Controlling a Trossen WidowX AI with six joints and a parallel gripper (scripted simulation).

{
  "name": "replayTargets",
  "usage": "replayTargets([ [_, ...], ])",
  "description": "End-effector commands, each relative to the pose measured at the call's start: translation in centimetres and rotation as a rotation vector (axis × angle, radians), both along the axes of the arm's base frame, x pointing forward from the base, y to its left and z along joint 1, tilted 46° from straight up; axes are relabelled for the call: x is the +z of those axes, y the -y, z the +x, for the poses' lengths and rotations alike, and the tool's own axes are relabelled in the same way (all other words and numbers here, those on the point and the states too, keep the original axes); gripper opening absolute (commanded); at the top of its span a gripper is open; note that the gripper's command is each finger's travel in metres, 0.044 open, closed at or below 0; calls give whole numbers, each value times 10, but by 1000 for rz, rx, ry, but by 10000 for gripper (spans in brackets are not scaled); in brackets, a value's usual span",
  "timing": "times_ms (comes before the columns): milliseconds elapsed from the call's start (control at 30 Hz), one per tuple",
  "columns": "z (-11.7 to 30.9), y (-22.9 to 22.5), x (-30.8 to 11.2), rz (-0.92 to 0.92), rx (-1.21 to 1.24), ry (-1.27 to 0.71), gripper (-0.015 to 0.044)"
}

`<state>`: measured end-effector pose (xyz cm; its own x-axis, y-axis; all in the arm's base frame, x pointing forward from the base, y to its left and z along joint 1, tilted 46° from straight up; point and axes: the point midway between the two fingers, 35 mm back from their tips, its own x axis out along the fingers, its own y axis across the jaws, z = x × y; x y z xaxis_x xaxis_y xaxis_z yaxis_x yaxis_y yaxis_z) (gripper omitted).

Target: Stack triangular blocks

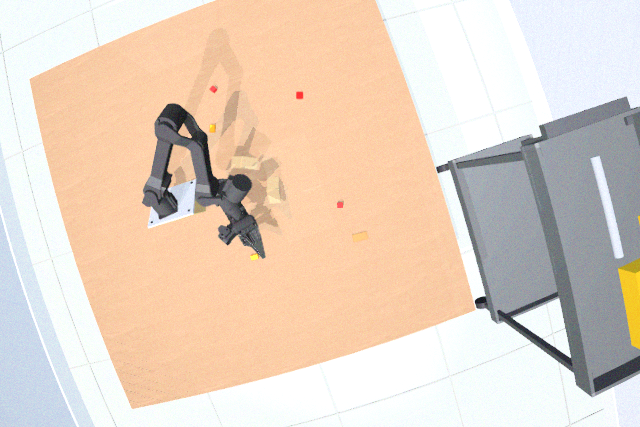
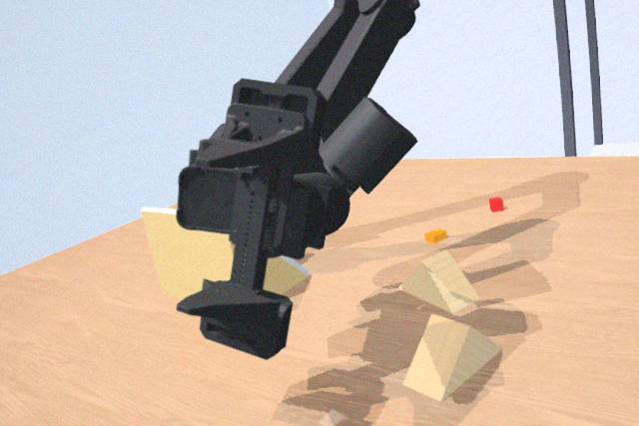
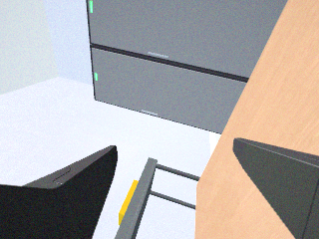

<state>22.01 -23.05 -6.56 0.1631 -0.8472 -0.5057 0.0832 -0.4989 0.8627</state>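
Two pale wooden triangular blocks rest apart on the table. One block (image 1: 245,162) (image 2: 438,281) lies farther back in the exterior view; the other block (image 1: 273,190) (image 2: 453,354) lies nearer that camera, turned at an angle to the first. Arm shadows fall across and around both. My gripper (image 1: 263,255) (image 3: 175,147) is open and empty, raised above the table, off to the side of both blocks and tilted outward. Neither block shows in the wrist view, which looks past the table edge. Exact facing of the sloped faces is hard to tell.
Red cubes (image 1: 213,89) (image 1: 299,95) (image 1: 340,204) (image 2: 495,205), an orange block (image 1: 212,128) (image 2: 435,235), a yellow block (image 1: 253,257) near the gripper in the top view, and a flat orange piece (image 1: 359,236) lie on the table. A grey cart (image 1: 506,215) stands beyond the table's edge.
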Motion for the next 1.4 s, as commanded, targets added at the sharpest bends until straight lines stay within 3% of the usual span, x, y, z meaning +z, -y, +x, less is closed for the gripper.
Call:
replayTargets([
  [0,1,0,-1,3,7,-9,426],
  [100,12,-2,-13,54,115,-139,440],
  [400,55,-28,-52,341,788,-701,440],
  [633,67,-68,-40,553,1402,-899,440],
  [800,72,-102,0,637,1855,-863,440],
  [1100,72,-128,44,656,2180,-731,440],
  [1367,72,-160,107,626,2510,-461,440],
])
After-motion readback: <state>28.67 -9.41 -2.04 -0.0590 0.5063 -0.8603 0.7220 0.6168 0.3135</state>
